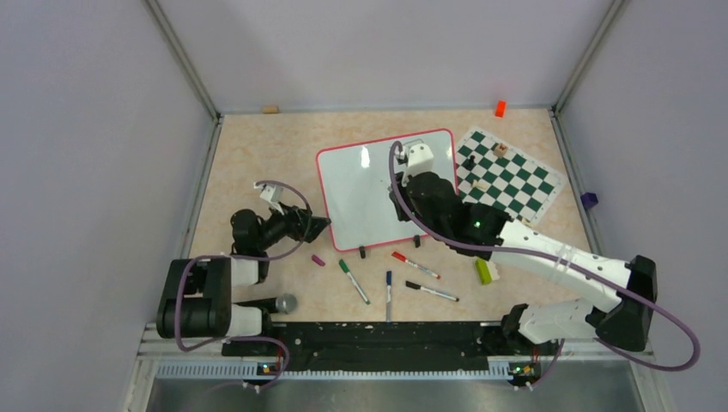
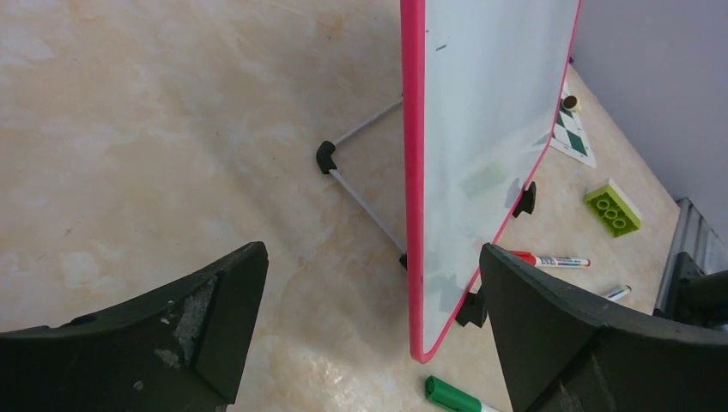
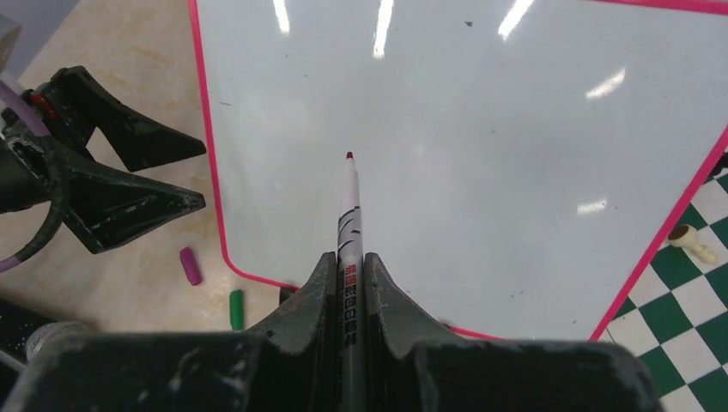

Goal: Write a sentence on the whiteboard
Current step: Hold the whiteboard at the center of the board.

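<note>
One marker (image 3: 349, 206), right gripper (image 3: 348, 262); whiteboard (image 3: 481, 172) beyond

1. Bright, even overhead light in all views; shadows on the beige marbled tabletop (image 1: 257, 154) are soft and faint.
2. The glossy white red-rimmed whiteboard (image 3: 481, 172) has streaky lamp glare in the right wrist view and small hotspots in the top view.
3. Left wrist view: the left gripper's black fingers (image 2: 172, 343) are slightly soft; board edge sharp.
4. Right wrist view: the right gripper's black fingers (image 3: 300, 326) are blurred up close; tip of the thin white marker pen (image 3: 349, 206) is sharp.
5. Top view: walls splay outward at the edges.
</note>
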